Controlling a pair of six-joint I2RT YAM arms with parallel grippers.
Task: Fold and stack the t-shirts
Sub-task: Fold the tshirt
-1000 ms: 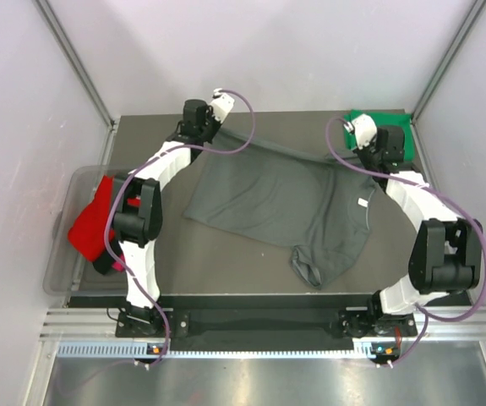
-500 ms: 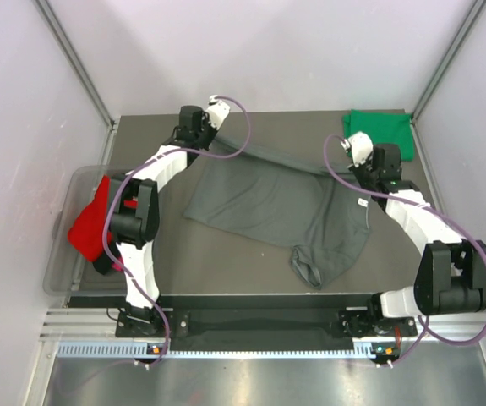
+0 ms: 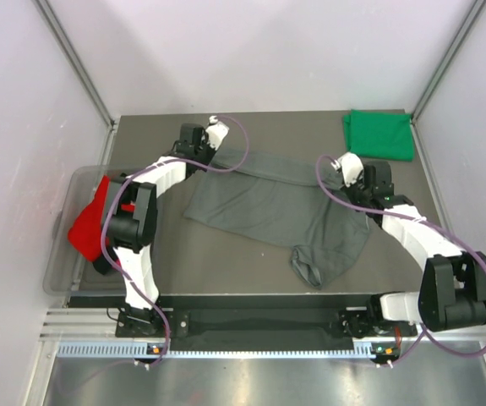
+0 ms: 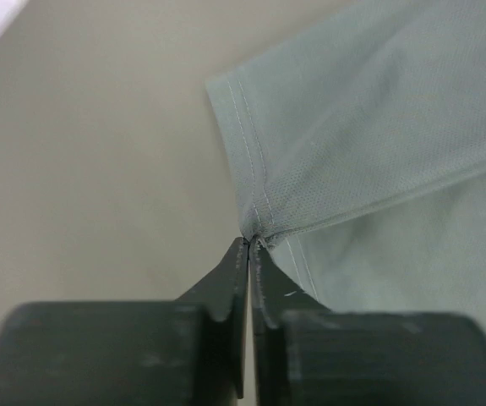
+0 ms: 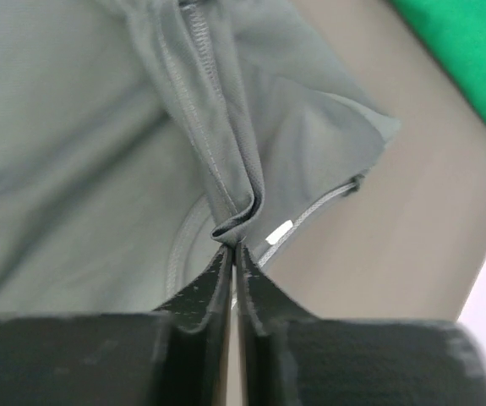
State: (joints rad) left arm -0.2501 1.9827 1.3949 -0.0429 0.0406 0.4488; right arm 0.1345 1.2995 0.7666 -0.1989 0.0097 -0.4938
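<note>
A dark grey t-shirt lies spread across the middle of the table. My left gripper is shut on its hemmed corner at the back left. My right gripper is shut on a bunched fold of the same shirt at the back right, near its collar and white label. The shirt's far edge is stretched between the two grippers. A bright green t-shirt lies folded at the back right corner and shows in the right wrist view. A red t-shirt lies inside the tub at the left.
A clear plastic tub stands on the table at its left edge, holding the red shirt and other dark and pink cloth. Grey walls and metal rails enclose the table. Bare tabletop lies in front of the grey shirt.
Both grippers have drawn toward the near side with the grey shirt's far edge, pulling it over the shirt. The right gripper has moved off the green shirt, which now shows whole.
</note>
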